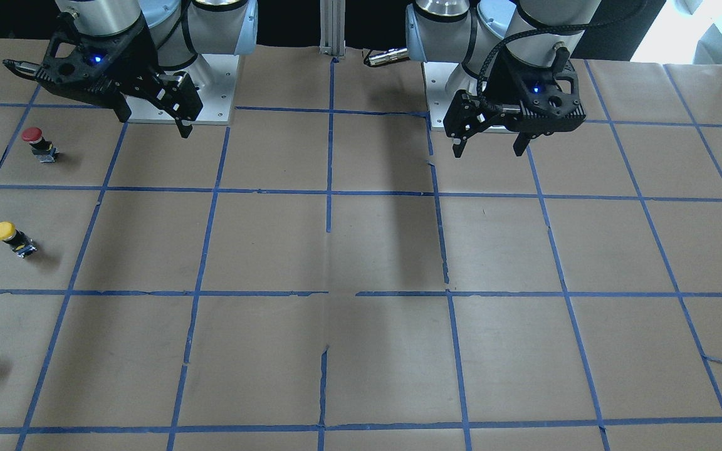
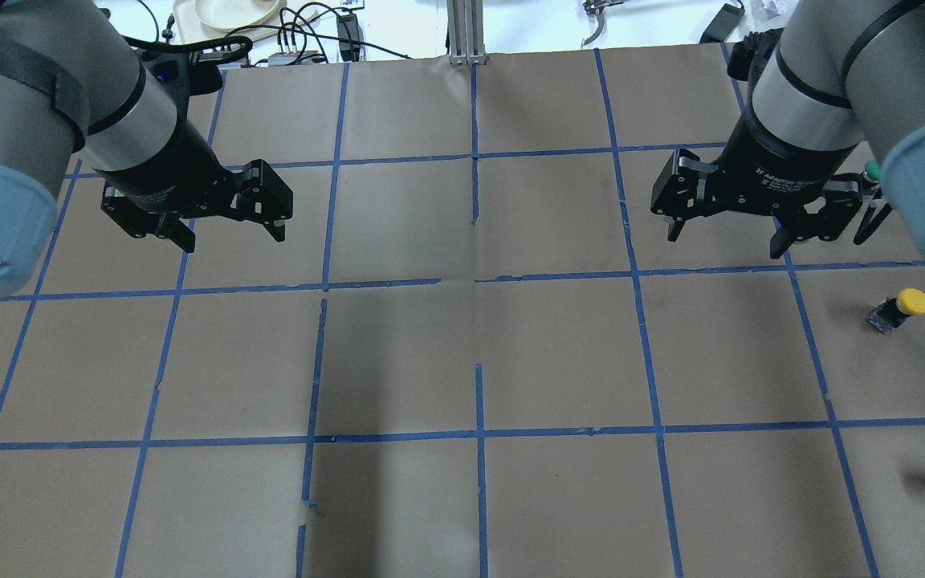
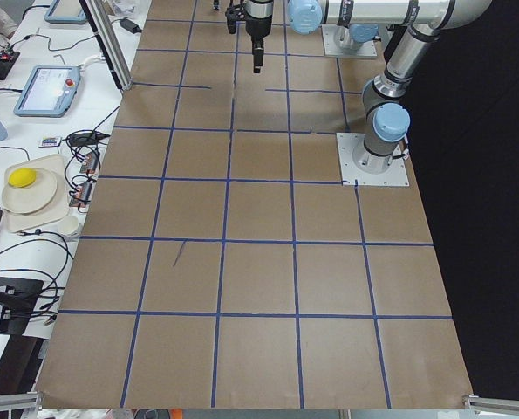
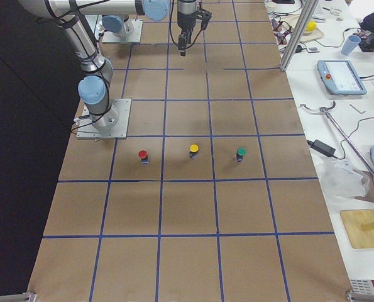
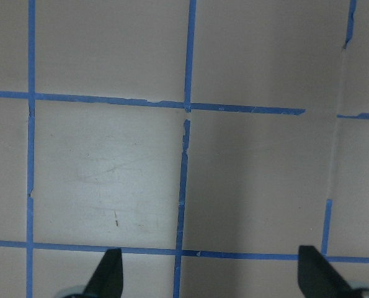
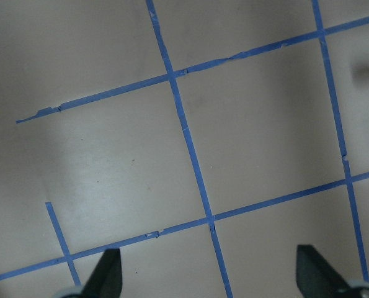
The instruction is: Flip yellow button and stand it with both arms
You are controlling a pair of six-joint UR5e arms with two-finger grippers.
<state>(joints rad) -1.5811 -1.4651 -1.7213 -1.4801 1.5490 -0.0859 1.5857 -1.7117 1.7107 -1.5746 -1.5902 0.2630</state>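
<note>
**Desk:** What do you have on the two end effectors?

**Me:** I see the left end effector (image 1: 488,147) hanging above the brown paper-covered table (image 1: 361,250) with its fingers spread wide and nothing between them. The right end effector (image 1: 154,124) is the same, fingers apart and empty. My wrist views show only paper and the blue tape grid between the fingertips.

**Desk:** And the button?

**Me:** The small push-button with the round yellow cap and black body (image 1: 13,238) sits on the table on the robot's right side, well apart from both end effectors. From the right-side camera I see it (image 4: 193,151) in a row, between a like button with a red cap (image 4: 143,156) nearer the robot's base and one with a green cap (image 4: 241,153) farther out. There it looks cap-up, though I can't tell whether it tilts.
</note>
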